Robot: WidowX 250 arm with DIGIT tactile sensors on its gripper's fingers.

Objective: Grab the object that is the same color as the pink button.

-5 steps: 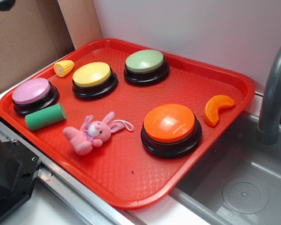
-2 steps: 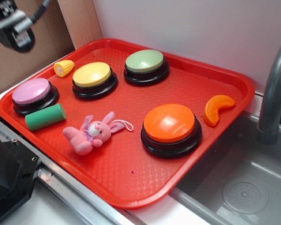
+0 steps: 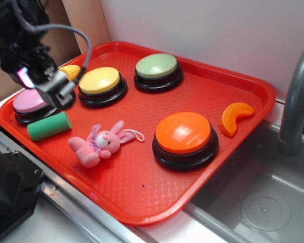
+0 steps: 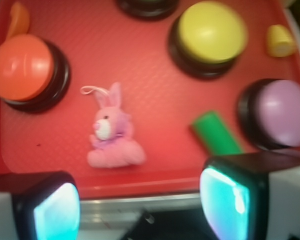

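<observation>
Gripper (image 3: 55,91) hangs over the left end of the red tray (image 3: 233,152), above the pink button (image 3: 26,103), holding nothing. Wrist view shows both fingers (image 4: 230,200) spread wide, released. Pink bunny (image 3: 101,143) lies on its side on the tray near the front edge, between the green cylinder (image 3: 48,126) and the orange button (image 3: 184,134), touching neither. String loop (image 4: 91,90) trails from its ears. Yellow button (image 3: 100,81) and green button (image 3: 157,67) sit behind.
</observation>
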